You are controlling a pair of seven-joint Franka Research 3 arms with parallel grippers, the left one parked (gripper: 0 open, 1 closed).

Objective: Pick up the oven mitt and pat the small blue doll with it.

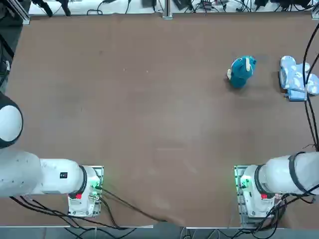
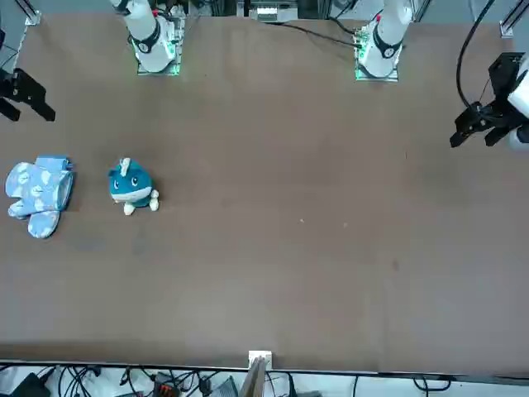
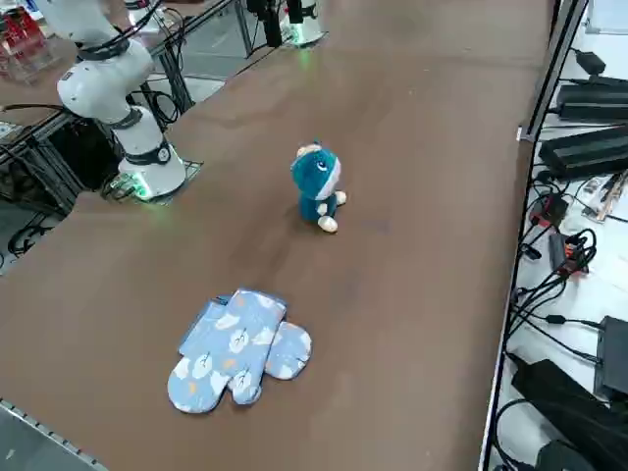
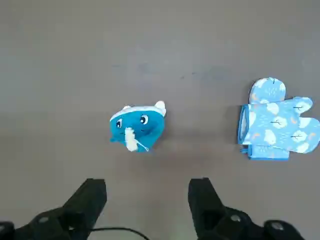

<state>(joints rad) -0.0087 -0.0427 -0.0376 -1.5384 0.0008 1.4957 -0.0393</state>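
Currently, right jaws (image 4: pixel 147 192) open, doll (image 4: pixel 138 127) upright

Pale blue mitt (image 3: pixel 228 351) lying flat, teal doll (image 3: pixel 317 184) upright near it

I'm looking into a robotics lab: robot arms (image 1: pixel 55 177) bolted beside a brown tabletop (image 1: pixel 149 114), with loose cables (image 3: pixel 554 285) and power adapters (image 3: pixel 589 152) alongside.

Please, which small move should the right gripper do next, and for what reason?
Probably the right gripper should shift sideways until it is above the oven mitts, before it goes down. Its fingers are open and hold nothing, the mitts lie off to one side, on the table, and the blue doll is nearer to its line.
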